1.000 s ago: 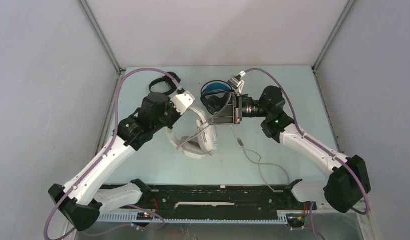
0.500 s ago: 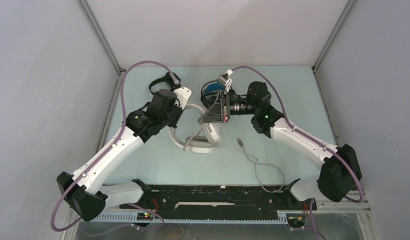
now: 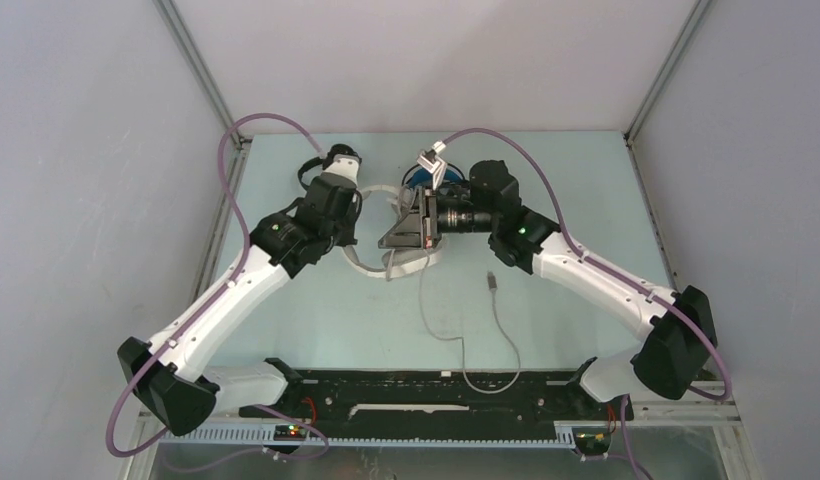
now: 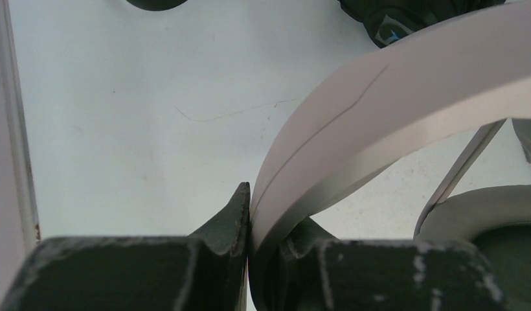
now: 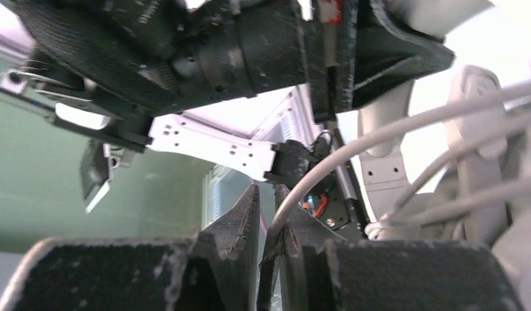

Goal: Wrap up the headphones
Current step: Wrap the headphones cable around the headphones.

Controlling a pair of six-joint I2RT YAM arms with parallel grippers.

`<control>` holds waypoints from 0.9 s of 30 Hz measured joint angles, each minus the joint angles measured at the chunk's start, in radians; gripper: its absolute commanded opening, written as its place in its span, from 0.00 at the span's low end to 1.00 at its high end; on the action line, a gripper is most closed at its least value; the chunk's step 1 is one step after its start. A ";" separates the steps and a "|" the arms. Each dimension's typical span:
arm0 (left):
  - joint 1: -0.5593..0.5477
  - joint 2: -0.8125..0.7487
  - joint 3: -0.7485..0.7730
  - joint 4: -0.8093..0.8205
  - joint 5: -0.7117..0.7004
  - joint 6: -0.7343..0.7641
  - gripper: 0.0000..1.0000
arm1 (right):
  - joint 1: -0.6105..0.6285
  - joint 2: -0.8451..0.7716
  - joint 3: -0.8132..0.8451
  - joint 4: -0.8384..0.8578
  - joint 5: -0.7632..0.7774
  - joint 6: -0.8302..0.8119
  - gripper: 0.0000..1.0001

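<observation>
The white headphones [image 3: 414, 258] are lifted at the back middle of the table. My left gripper [image 3: 357, 222] is shut on their headband [image 4: 379, 110], and a white earcup [image 4: 483, 207] shows at the right of the left wrist view. My right gripper [image 3: 388, 241] faces it, jaws nearly together on the grey cable [image 5: 327, 162], which runs between the fingers [image 5: 240, 214]. The rest of the cable [image 3: 464, 355] hangs down, loops near the front rail and ends in a plug [image 3: 493, 281]. The black headphones [image 3: 331, 156] and the blue-banded pair [image 3: 416, 178] lie behind, mostly hidden by the arms.
The left side wall's frame [image 3: 221, 235] stands close to the left arm. A black rail [image 3: 436, 385] runs along the near edge between the arm bases. Purple arm cables [image 3: 276, 122] arch over the back of the table.
The right gripper has moved to the left, while the left one holds the white headphones in about the same place. The loose cable has drawn out into a longer loop reaching nearer the front rail.
</observation>
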 measured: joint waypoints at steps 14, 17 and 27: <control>0.007 -0.021 0.014 0.005 -0.048 -0.263 0.00 | 0.057 -0.101 0.000 -0.221 0.270 -0.237 0.17; 0.007 -0.045 0.015 0.009 -0.050 -0.304 0.00 | 0.081 -0.116 0.000 -0.245 0.317 -0.272 0.16; 0.018 -0.093 0.035 0.027 -0.064 -0.394 0.00 | 0.146 -0.129 0.000 -0.301 0.475 -0.374 0.14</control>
